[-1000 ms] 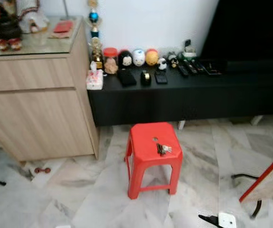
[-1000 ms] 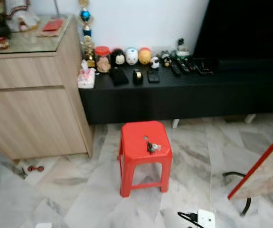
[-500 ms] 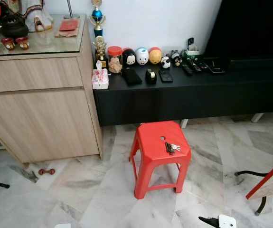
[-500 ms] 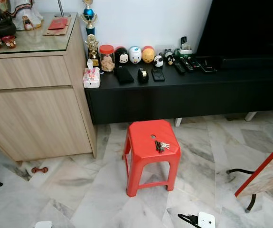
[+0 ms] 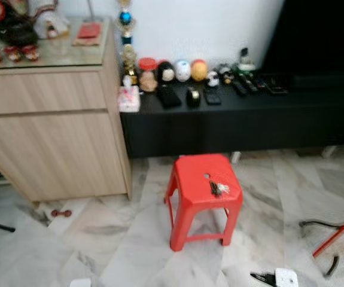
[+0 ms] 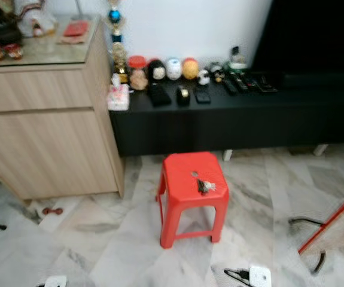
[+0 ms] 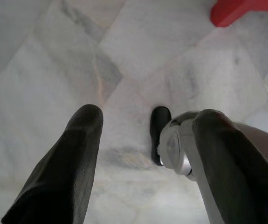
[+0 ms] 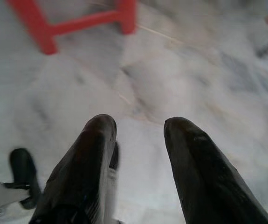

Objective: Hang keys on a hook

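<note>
Keys (image 5: 219,189): lying on red stool (image 5: 203,179), same spot as half a second ago; view only shifted and blurred.
Cabinet (image 5: 52,137): wooden, left of stool.
Worktop (image 5: 243,113): black, low, behind stool, crowded with figurines.
Left hand (image 7: 145,140): open, hanging over marble floor (image 7: 45,60).
Right hand (image 8: 138,135): open, hanging over floor.

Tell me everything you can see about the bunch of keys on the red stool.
The keys lie in a small, loose bunch on the red plastic stool, toward its right front corner, just past the round hole in the seat. Dark pieces sit on the left, paler metal on the right. Blur hides finer detail. Nothing else touches them.
</note>
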### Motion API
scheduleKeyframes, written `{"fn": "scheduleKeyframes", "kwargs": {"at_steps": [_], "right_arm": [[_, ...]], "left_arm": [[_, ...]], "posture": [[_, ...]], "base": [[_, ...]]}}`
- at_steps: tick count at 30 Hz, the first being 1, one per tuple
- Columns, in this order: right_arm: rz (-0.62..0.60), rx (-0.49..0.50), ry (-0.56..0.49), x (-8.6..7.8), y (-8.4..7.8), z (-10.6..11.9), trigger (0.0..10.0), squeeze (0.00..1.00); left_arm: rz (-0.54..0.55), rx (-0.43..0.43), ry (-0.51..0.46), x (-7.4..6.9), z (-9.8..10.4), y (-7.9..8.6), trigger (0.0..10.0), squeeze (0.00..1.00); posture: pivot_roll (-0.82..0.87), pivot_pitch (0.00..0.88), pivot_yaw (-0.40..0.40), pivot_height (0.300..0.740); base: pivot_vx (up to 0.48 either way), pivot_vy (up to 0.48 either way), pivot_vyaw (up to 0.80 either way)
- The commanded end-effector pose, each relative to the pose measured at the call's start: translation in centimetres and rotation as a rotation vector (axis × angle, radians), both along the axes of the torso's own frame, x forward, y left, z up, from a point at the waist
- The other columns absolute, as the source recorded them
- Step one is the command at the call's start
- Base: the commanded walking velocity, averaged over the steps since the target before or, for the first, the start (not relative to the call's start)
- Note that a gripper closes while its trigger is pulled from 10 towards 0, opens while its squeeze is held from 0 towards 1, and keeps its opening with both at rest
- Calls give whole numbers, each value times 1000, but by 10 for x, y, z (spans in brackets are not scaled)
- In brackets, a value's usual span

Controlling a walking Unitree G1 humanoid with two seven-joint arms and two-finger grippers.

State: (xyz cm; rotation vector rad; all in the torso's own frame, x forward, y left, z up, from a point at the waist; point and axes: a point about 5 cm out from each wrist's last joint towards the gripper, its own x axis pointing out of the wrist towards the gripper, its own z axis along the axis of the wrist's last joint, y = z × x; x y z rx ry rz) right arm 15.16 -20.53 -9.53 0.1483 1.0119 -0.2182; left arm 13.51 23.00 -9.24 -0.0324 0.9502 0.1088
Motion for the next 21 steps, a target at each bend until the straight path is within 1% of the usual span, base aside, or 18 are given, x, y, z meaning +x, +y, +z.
{"fn": "scheduleKeyframes", "kwargs": {"at_steps": [1,6,8,12,13,18,21], "right_arm": [[-23,4,-25,6,-1,3,10000,0],[-10,-1,-20,5,-1,2,10000,0],[7,-14,-27,5,-4,3,10000,0],[-1,-10,-42,7,-6,4,10000,0],[-21,-3,-40,7,-6,4,10000,0],[-21,-8,-47,7,-7,5,10000,0],[-48,-4,-67,10,-9,6,10000,0]], "left_arm": [[7,-9,10,-5,-2,0,10000,0],[6,-9,10,-5,-2,0,10000,0],[6,-9,10,-5,-2,0,10000,0],[3,-9,12,-5,-2,0,10000,0],[2,-9,12,-5,-2,0,10000,0],[0,-10,12,-5,-2,0,10000,0],[-1,-10,13,-6,-2,-1,10000,0]], "posture": [[143,0,-40,740],[143,0,-41,740],[142,0,-40,740],[141,0,-39,740],[142,0,-39,740],[142,0,-39,740],[140,0,-38,740]], "base": [[300,0,0],[305,0,0],[304,0,0],[307,0,794],[304,0,0],[307,0,0],[299,0,0]]}}
